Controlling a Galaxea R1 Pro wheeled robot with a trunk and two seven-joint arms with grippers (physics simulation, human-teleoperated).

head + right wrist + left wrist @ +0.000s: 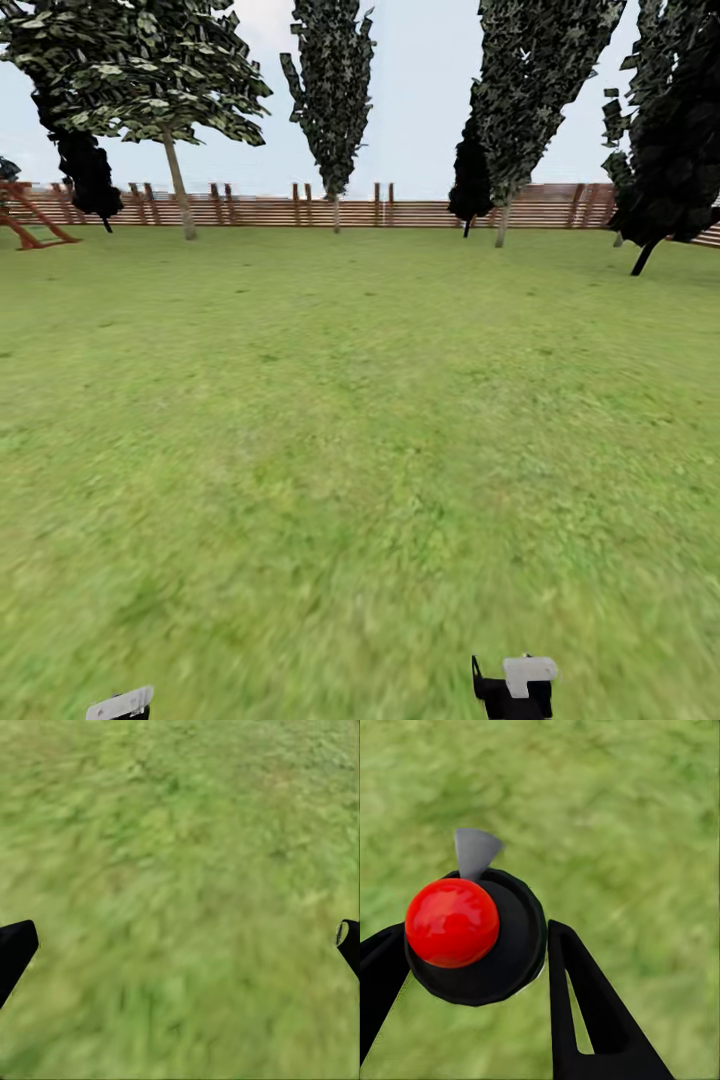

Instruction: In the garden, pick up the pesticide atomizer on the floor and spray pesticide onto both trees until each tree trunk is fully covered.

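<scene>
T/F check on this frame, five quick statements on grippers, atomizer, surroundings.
1. The left gripper is shut on the small atomizer with the red ball top. True.
2. The right gripper holds a bottle. False: its fingers are spread, only grass between.
3. A brown slatted wooden fence runs behind the green lawn. True.
4. The atomizer lies on the lawn. False: it sits between the left fingers.
5. The lawn is paved. False: grass.

The pesticide atomizer (472, 937), black-bodied with a red top, sits clamped between the left gripper's fingers (585, 1005) above grass.
</scene>
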